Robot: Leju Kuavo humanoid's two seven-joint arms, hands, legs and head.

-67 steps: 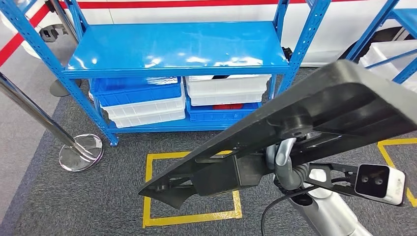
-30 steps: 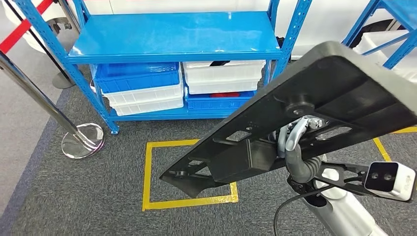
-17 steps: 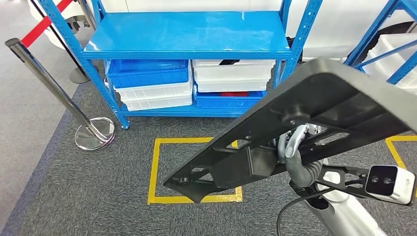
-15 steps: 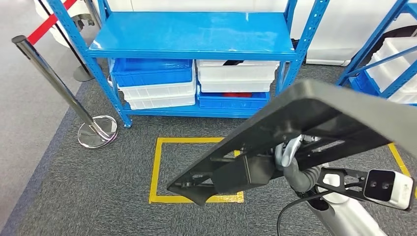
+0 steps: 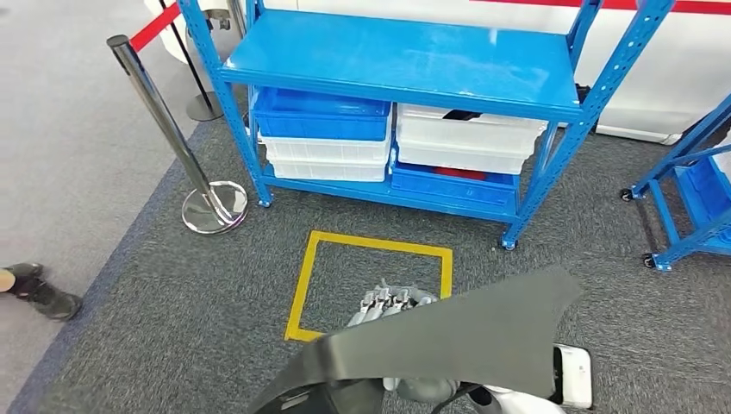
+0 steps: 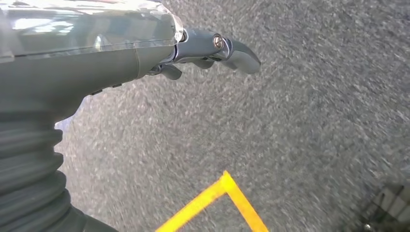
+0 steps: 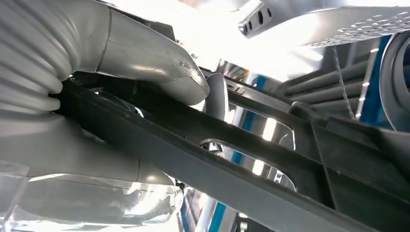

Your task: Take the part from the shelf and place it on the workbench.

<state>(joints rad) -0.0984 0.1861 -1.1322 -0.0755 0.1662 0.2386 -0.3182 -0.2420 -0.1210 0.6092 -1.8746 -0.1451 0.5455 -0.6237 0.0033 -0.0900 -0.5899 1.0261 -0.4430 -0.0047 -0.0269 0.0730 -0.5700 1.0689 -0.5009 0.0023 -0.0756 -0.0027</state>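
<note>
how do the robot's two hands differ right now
The right hand grips the dark grey part, its thumb pressed over a rib; the left hand holds nothing, its fingers hanging over grey carpet. In the head view the part hides most of the right hand. Both have grey ribbed wrist covers.

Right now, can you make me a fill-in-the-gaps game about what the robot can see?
1. The shelf is painted ____.
2. The tape square on the carpet is ____.
3. The dark part is held in the robot's ____ hand.
4. Next to the shelf stands a shiny metal ____ on a round base.

Missing words: blue; yellow; right; post
</note>
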